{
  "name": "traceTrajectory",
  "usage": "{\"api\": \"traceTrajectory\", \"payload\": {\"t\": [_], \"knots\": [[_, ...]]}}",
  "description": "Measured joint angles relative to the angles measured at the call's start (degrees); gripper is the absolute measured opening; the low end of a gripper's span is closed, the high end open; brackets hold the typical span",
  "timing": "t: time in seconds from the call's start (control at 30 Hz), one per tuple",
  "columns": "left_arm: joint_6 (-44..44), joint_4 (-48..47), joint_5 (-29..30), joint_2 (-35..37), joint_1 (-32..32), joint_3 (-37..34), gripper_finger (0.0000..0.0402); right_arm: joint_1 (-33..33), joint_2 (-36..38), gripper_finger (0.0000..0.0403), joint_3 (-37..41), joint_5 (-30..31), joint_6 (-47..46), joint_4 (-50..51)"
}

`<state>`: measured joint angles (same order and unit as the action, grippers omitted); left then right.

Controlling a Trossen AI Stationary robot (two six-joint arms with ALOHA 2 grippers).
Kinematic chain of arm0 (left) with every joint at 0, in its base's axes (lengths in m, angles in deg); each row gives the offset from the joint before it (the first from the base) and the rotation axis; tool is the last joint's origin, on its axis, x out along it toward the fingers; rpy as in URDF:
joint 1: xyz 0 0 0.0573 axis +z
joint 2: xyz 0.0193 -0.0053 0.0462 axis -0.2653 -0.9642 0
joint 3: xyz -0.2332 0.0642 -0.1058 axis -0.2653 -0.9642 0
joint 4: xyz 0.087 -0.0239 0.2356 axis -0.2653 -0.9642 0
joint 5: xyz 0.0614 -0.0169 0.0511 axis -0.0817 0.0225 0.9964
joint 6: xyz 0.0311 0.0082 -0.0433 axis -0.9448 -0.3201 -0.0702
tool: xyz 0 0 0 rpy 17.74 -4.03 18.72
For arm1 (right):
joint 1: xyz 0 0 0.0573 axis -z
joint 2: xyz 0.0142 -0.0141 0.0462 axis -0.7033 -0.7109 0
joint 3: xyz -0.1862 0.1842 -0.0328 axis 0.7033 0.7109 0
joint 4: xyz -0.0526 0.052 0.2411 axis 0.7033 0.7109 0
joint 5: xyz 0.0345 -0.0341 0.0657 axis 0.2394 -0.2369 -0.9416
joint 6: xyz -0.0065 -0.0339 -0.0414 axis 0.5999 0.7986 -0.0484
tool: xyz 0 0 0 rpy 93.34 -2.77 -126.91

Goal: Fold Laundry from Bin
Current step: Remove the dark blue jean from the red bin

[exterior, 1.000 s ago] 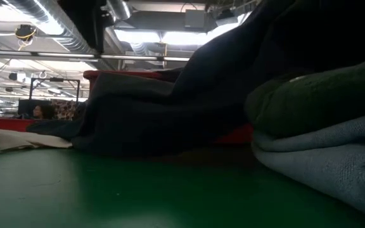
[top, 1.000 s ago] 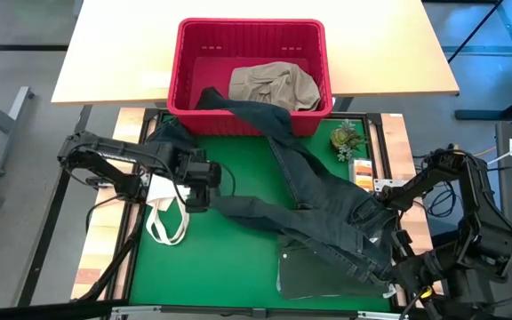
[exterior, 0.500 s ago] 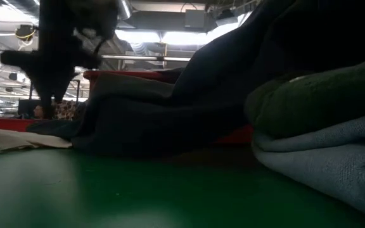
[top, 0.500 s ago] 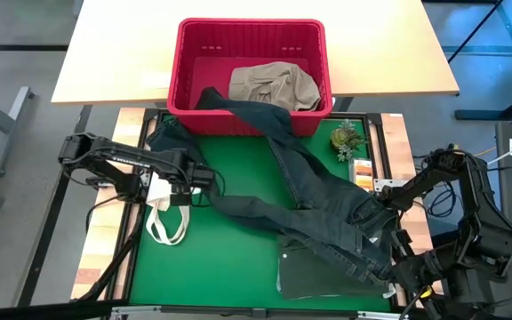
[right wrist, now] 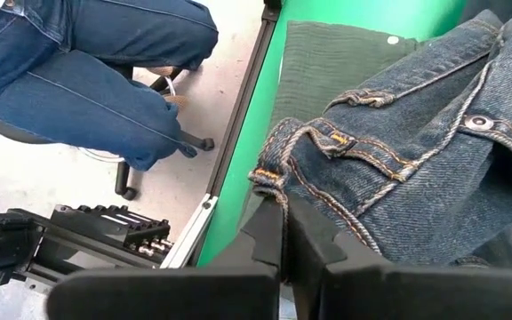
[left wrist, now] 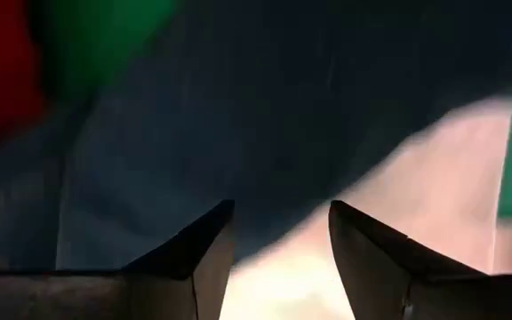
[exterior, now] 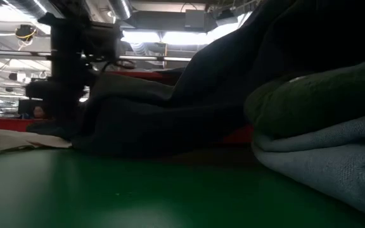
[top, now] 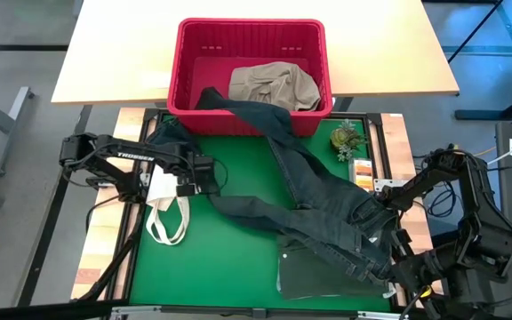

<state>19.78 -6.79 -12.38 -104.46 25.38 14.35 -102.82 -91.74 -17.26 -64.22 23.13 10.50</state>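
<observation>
Currently spreading step: jeans [top: 314,209] trail from bin [top: 250,76] across green worktop [top: 238,258]. Right gripper [right wrist: 283,242] clamped on waistband. Left gripper [top: 204,175] open over leg end beside tote bag [top: 165,213]. Next, likely: close on leg, pull flat.

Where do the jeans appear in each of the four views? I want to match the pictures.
High view: jeans stretch from the red bin rim diagonally to the lower right of the green mat.
Low view: dark mound across the middle.
Left wrist view: dark blue cloth beyond the open left pincer.
Right wrist view: waistband, its hem in the shut right pincer.
Shared landmark: the green mat.
</observation>
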Motion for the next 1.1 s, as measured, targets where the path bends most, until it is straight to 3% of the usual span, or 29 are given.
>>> {"api": "traceTrajectory", "payload": {"t": [0.17,0.4,0.53,0.73,0.93,1.1], "knots": [[-4.3,4.7,-0.8,-0.2,0.8,0.0,0.0179,0.0,0.0,0.0004,0.0,0.0,0.0,0.0],[-4.1,6.2,-6.1,-0.2,2.5,-3.2,0.0175,0.0,0.0,0.0005,0.0,-0.1,0.0,0.2],[-4.0,6.7,-6.1,-0.2,2.5,-3.0,0.0131,0.0,0.0,0.0006,0.0,-0.1,0.0,0.5],[-2.2,6.7,-6.1,-0.2,2.5,-3.0,0.0012,0.0,0.0,0.0006,0.0,-0.1,0.0,0.5],[-0.9,4.9,-6.3,-0.2,2.5,-1.6,0.0003,0.0,0.0,0.0006,0.0,-0.2,0.0,0.5],[-0.9,-3.6,-6.4,-0.2,1.4,5.5,0.0001,0.0,0.0,0.0007,0.0,-0.2,0.0,0.4]]}}
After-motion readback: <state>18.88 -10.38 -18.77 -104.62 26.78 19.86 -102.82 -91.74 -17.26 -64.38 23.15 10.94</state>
